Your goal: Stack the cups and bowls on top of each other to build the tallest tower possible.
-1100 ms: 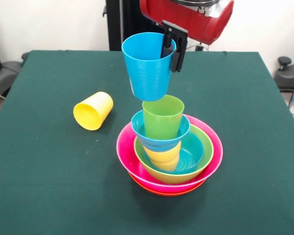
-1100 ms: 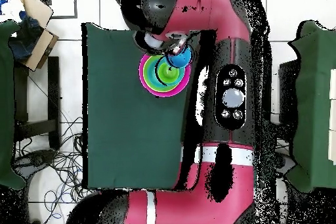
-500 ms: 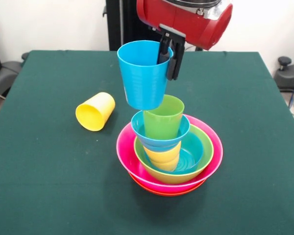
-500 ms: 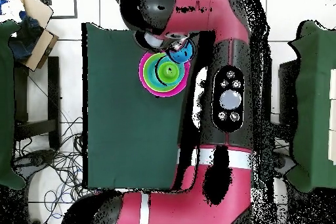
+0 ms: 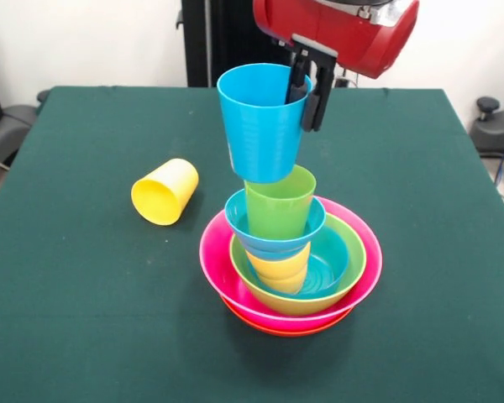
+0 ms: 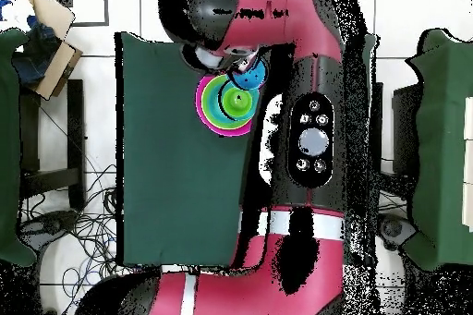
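Note:
The tower stands right of the table's middle: an orange bowl [image 5: 269, 326] at the bottom, then a pink bowl [image 5: 214, 260] and a lime green bowl [image 5: 353, 269]. Inside sits a squat yellow-orange cup [image 5: 279, 269] carrying a small blue bowl [image 5: 244, 222] with an upright green cup [image 5: 279, 201]. My gripper [image 5: 308, 88] is shut on the rim of the light blue cup [image 5: 263, 122], which hangs upright just above the green cup's left rim. A yellow cup [image 5: 164, 191] lies on its side to the left. From overhead, the tower [image 6: 222, 108] and light blue cup [image 6: 249, 75] show beside the arm.
The green table [image 5: 84, 319] spreads all around the tower. The red arm [image 6: 305, 145] covers the table's right part in the overhead view. A cardboard box [image 6: 51, 34] and cables lie on the floor off the table.
The gripper has carried the light blue cup to the right in the front view, so it now hangs closer over the green cup. The yellow cup has rolled slightly to the right.

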`<state>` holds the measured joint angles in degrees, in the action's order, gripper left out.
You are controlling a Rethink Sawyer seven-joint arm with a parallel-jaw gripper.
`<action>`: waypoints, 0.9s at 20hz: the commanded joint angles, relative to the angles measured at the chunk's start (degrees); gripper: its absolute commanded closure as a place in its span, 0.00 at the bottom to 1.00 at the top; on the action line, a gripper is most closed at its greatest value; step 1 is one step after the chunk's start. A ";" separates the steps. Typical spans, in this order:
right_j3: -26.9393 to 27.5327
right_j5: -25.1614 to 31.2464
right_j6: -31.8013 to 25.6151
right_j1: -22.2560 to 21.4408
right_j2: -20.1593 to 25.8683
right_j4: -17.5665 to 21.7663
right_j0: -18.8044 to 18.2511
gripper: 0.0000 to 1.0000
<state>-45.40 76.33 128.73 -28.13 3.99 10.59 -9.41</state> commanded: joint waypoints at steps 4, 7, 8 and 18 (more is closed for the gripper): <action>-8.27 -5.80 12.04 1.99 -1.28 -0.88 3.17 1.00; -10.10 -8.30 11.01 1.55 -2.12 -0.84 3.23 1.00; -10.38 -8.81 10.81 1.53 -2.38 -0.93 3.28 1.00; -12.25 -11.48 10.72 1.80 -4.86 -2.23 4.75 1.00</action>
<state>-49.85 67.40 128.73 -28.31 -0.95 8.70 -6.39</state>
